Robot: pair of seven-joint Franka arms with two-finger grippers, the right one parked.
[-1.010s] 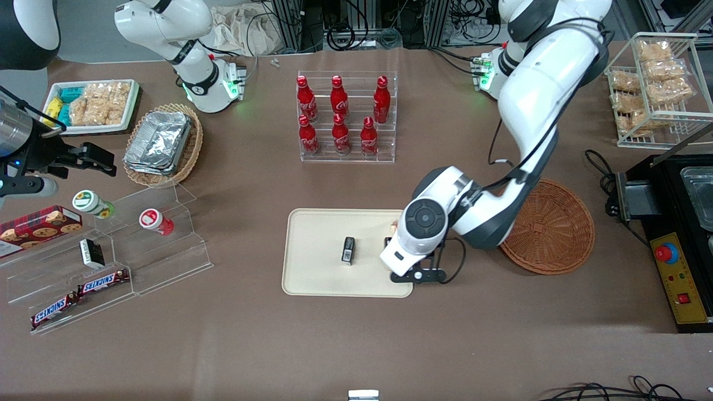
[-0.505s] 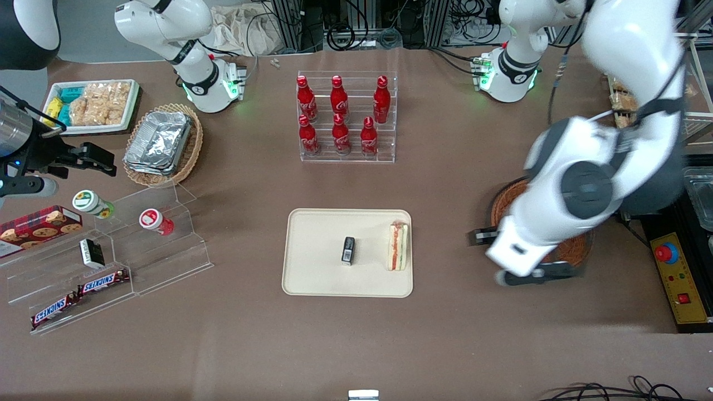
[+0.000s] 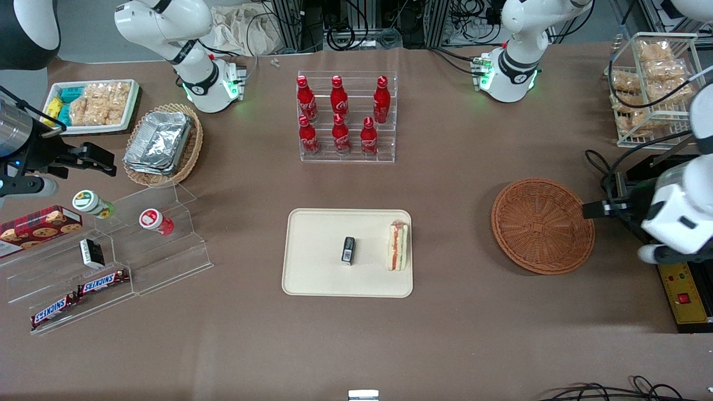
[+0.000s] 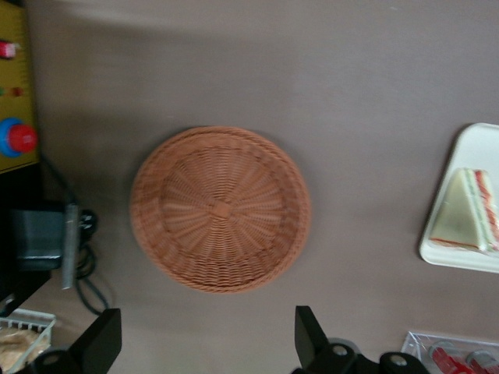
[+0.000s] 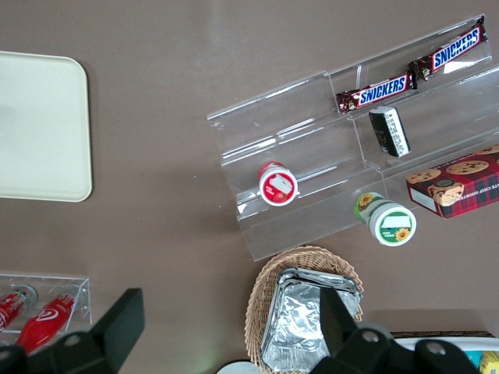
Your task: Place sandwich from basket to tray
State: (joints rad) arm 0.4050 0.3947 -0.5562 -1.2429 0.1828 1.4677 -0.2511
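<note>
We see the sandwich (image 3: 397, 246) lying on the cream tray (image 3: 312, 278), close to the rim at the working arm's end, with its orange-red and green filling edge turned up toward the front camera; a second ago the arm was bent low over that very spot and hid it, and half a second ago the wedge was already free on the tray while the arm swung away over the basket. Now our left gripper (image 3: 599, 209) hangs high, clear of the round reddish-brown wicker basket (image 3: 542, 225), toward the working arm's end of the table next to the black equipment with the yellow control panel (image 3: 682, 292). In the wrist view the fingers (image 4: 100, 343) stand wide apart with nothing between them, and below them the basket (image 4: 221, 209) shows only bare weave, while the sandwich (image 4: 468, 213) sits on the tray's corner (image 4: 444, 253) well apart from it. A small dark packet (image 3: 348, 249) rests near the middle of the tray, beside the sandwich but not touching it. We judge from this that the release has happened and the retreat is nearly complete: the sandwich is out of the basket and settled flat inside the rim, so the task looks done, with nothing left for us but to let the arm come to rest.
</note>
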